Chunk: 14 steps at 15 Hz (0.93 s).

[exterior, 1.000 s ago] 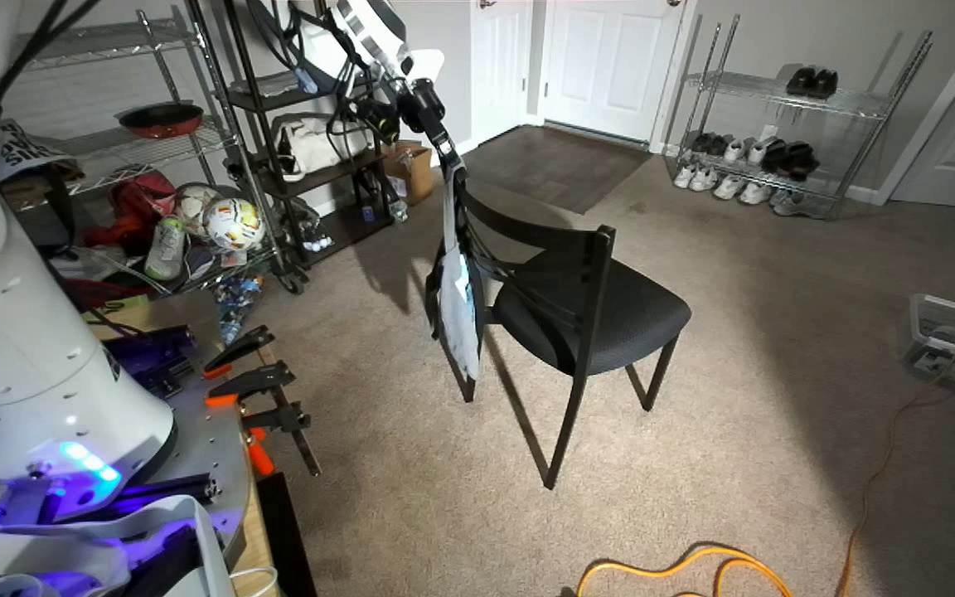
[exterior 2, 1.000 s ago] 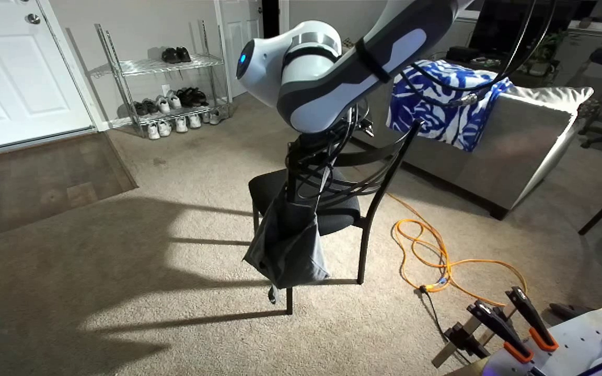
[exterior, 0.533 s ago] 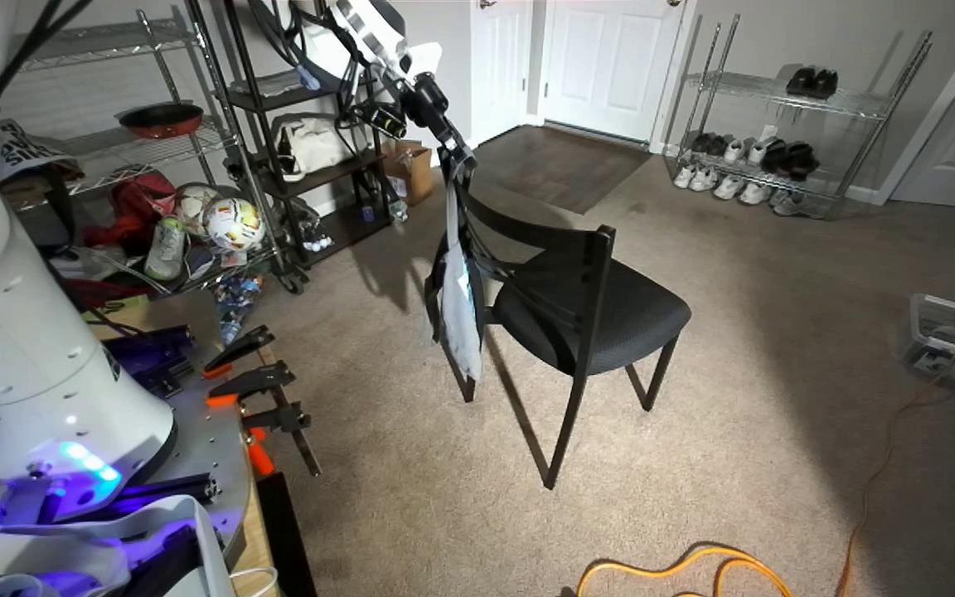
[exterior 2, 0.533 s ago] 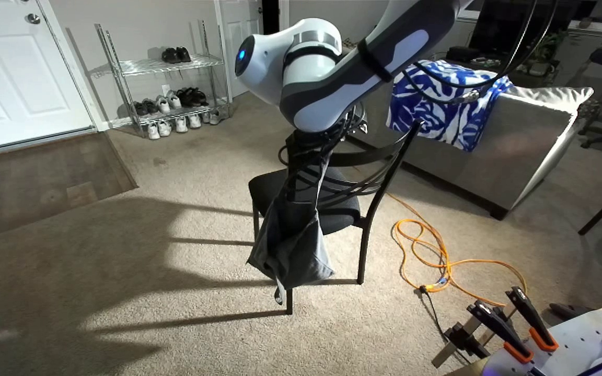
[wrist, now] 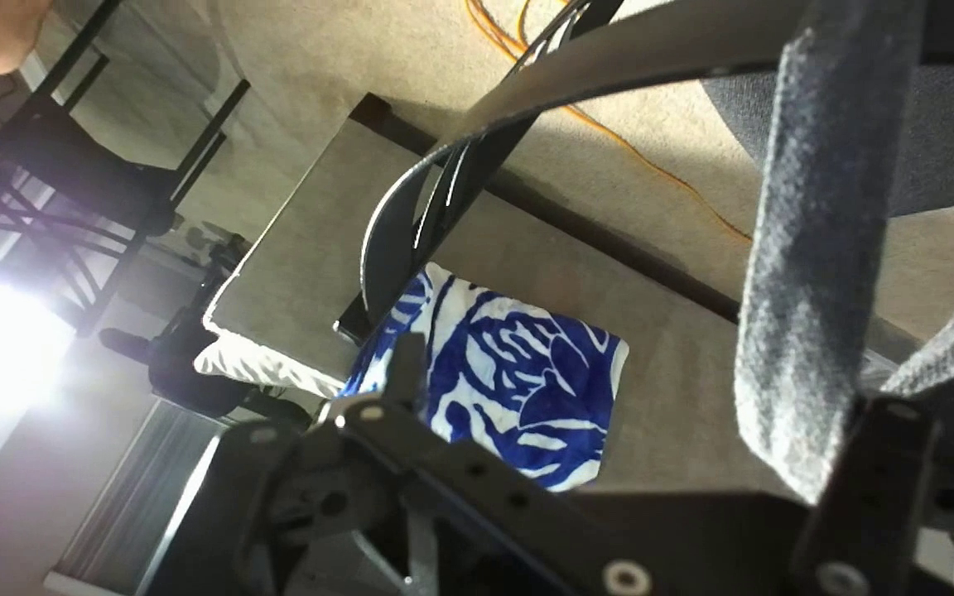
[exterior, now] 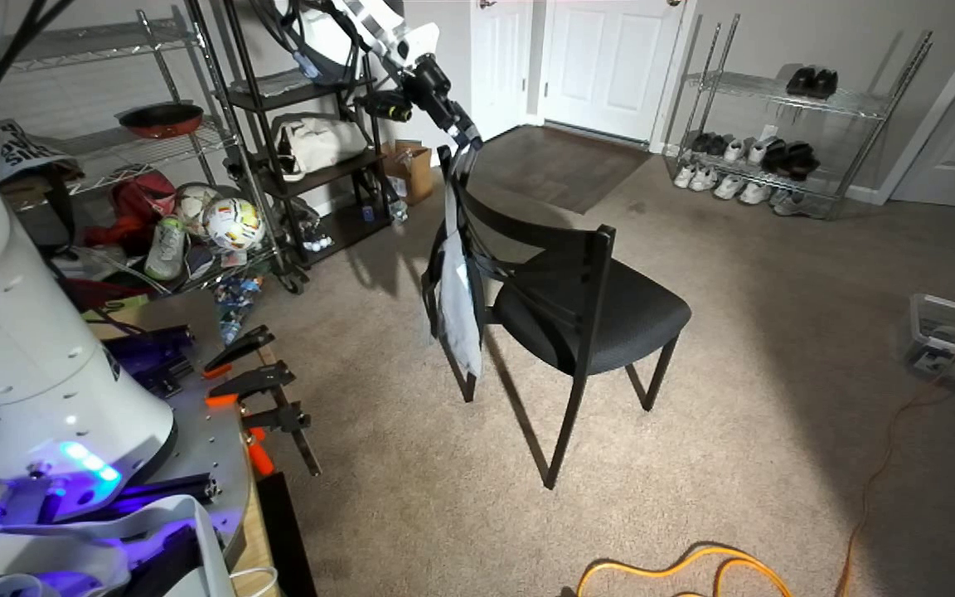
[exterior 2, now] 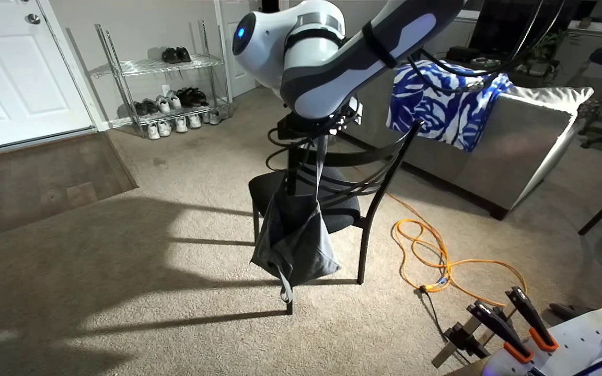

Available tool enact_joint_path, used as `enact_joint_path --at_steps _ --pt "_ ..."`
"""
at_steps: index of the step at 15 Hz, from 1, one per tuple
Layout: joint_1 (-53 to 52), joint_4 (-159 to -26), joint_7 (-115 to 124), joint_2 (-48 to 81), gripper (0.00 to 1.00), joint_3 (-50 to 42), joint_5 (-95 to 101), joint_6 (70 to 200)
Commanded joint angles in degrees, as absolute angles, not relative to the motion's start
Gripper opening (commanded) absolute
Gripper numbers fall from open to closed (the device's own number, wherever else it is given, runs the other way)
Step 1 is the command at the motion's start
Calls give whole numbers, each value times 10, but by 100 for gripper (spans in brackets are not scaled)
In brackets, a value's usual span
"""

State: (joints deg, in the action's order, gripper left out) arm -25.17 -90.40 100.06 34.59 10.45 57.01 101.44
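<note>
A grey cloth bag hangs beside the black chair's back in both exterior views (exterior: pixel 459 307) (exterior 2: pixel 303 250). Its strap rises to my gripper (exterior: pixel 465 137), near the top of the chair's back post. The strap (wrist: pixel 816 232) also shows in the wrist view. My gripper (wrist: pixel 651 381) is open there, its fingers (wrist: pixel 407 364) wide apart. The strap bends and passes behind the right-hand finger; I cannot tell whether it hangs on it. In an exterior view the arm hides the fingertips. The chair's curved top rail (wrist: pixel 651 54) is close to the gripper.
The chair seat (exterior: pixel 602 307) is beyond the back. A couch (exterior 2: pixel 520 146) with a blue-and-white blanket (exterior 2: pixel 437 104) stands behind. An orange cord (exterior 2: pixel 442 261) lies on the carpet. A wire rack with shoes (exterior: pixel 784 91), shelves with a white bag (exterior: pixel 320 145) and table clamps (exterior: pixel 254 377) surround the area.
The arm has risen and tilted a little, and the gripper end has moved right above the chair post. The bag has swung slightly to the right in an exterior view, its strap still reaching up.
</note>
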Motion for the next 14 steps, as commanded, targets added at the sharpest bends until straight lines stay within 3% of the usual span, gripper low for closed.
enact_joint_path --at_steps 1,14 --pt "-237 -902 995 334 100 115 510 1028" --pt "-238 -902 1008 333 100 66 294 1039"
